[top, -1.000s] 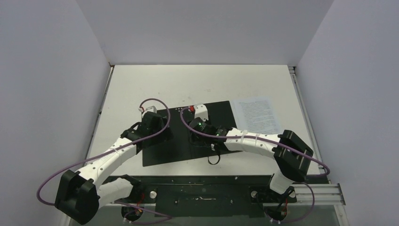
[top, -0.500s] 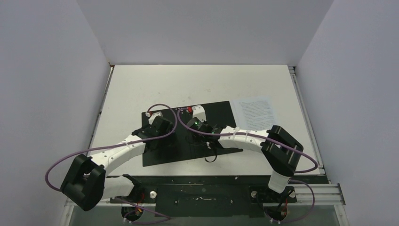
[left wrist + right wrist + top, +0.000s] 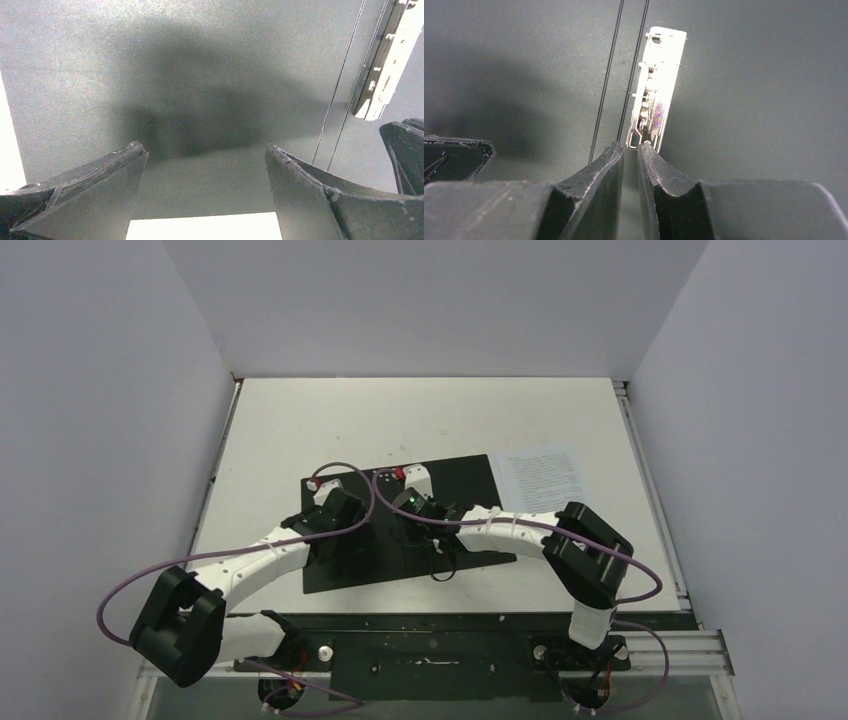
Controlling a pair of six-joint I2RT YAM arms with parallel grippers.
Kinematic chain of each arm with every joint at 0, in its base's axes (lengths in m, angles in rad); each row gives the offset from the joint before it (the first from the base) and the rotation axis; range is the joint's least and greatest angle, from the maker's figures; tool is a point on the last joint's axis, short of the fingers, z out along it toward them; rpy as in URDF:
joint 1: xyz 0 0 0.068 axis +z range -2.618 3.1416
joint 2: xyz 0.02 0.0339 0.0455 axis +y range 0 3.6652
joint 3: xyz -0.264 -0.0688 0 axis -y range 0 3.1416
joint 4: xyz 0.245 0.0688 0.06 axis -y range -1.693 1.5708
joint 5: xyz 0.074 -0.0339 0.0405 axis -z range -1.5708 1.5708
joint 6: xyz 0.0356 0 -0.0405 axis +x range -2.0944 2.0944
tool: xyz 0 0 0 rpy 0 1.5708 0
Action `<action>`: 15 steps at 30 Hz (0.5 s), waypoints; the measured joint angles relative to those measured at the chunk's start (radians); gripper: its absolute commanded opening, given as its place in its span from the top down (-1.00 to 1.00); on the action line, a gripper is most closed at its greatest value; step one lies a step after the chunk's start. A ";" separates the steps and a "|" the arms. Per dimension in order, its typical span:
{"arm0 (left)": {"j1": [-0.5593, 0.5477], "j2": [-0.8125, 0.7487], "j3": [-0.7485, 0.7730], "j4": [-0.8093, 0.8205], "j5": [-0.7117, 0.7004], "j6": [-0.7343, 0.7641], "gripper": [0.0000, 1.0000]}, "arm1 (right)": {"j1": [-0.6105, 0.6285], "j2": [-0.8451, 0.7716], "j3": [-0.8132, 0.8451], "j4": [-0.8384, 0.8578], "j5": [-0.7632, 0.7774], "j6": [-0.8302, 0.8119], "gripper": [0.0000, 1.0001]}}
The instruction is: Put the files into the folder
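Note:
The folder lies open on the table, black inside up. Its metal spine clip runs along the fold lines and also shows in the left wrist view. The files, white printed sheets, lie on the table just right of the folder. My left gripper is open and empty, low over the folder's left half. My right gripper is at the middle of the folder. Its jaws are shut to a thin slit, with the tips at the near end of the clip.
White walls close in the table on the left, back and right. A metal rail runs along the near right edge. The right gripper's finger shows at the right edge of the left wrist view, close to my left gripper.
My left arm has lowered its gripper over the folder's left half. My right arm has lowered its gripper toward the clip.

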 measured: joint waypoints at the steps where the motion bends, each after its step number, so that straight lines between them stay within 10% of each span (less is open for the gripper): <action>1: 0.000 0.000 0.000 0.000 -0.002 -0.005 -0.75 | 0.000 0.004 0.002 0.004 -0.002 0.000 0.64; 15: 0.000 -0.003 -0.023 -0.017 -0.038 -0.050 -0.76 | -0.010 0.045 0.016 0.018 -0.014 0.011 0.78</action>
